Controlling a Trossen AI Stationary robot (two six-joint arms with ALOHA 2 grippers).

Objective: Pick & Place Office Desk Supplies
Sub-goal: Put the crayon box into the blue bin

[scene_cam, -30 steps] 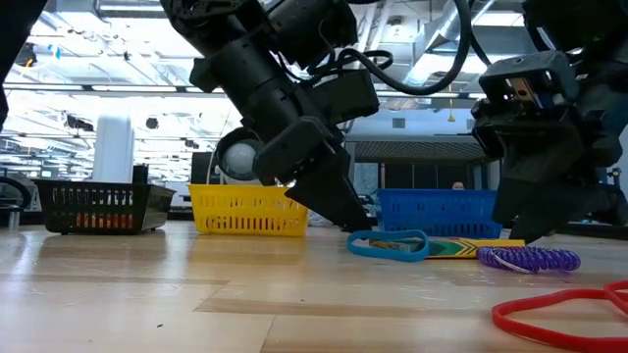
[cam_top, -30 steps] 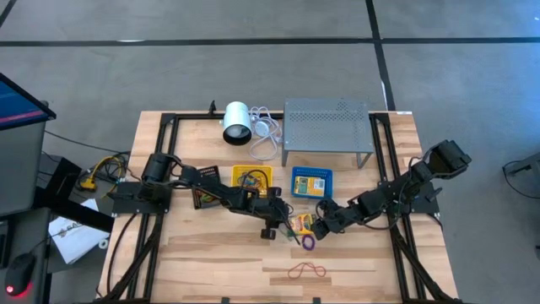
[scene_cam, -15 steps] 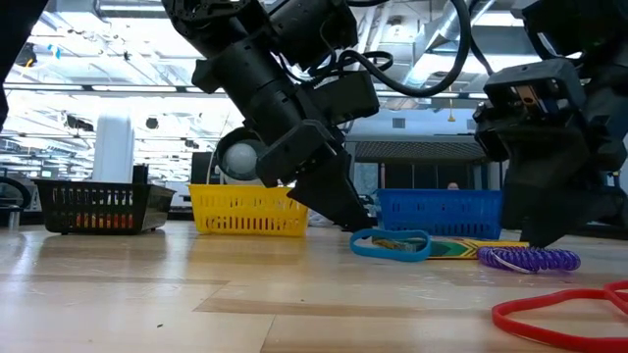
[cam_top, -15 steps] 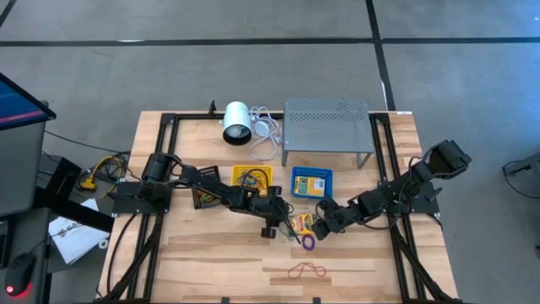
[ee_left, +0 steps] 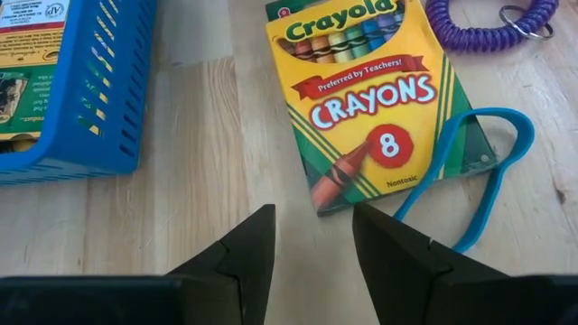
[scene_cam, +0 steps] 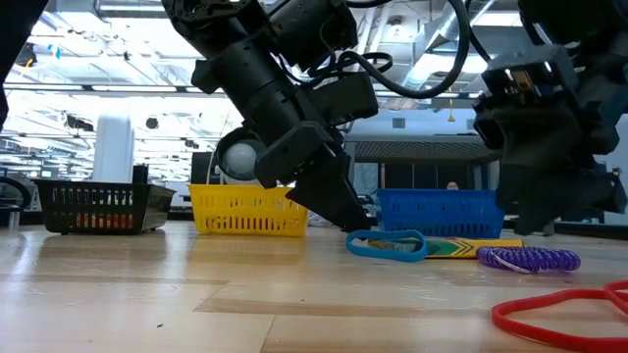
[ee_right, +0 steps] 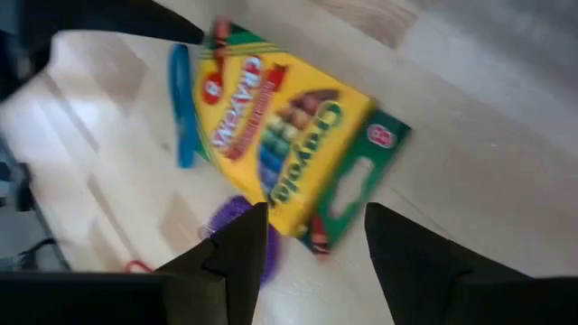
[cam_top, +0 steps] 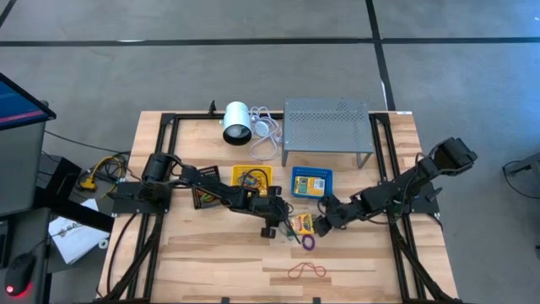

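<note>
A yellow-and-green crayon box (ee_left: 375, 99) lies flat on the wooden table, its label up, at the middle (cam_top: 301, 224). A blue loop lies over one corner of the box, and a purple coil (cam_top: 308, 242) lies just on its near side. My left gripper (ee_left: 312, 217) stands open a little short of the box's left end, slanting down, fingertips close to the wood (scene_cam: 358, 218). My right gripper (ee_right: 307, 221) hangs open above the box's right end (cam_top: 321, 219), clear of it.
A blue tray (cam_top: 312, 181) holding another crayon box and a yellow tray (cam_top: 253, 177) stand just beyond the grippers, with a black tray (cam_top: 205, 198) under the left arm. A white cylinder (cam_top: 236, 122) and a grey rack (cam_top: 327, 127) stand at the far edge. A red band (cam_top: 305, 270) lies near the front.
My right gripper has risen a little from the table beside the crayon box and drawn back slightly toward the table's right edge. The box, the blue loop and the purple coil lie where they were.
</note>
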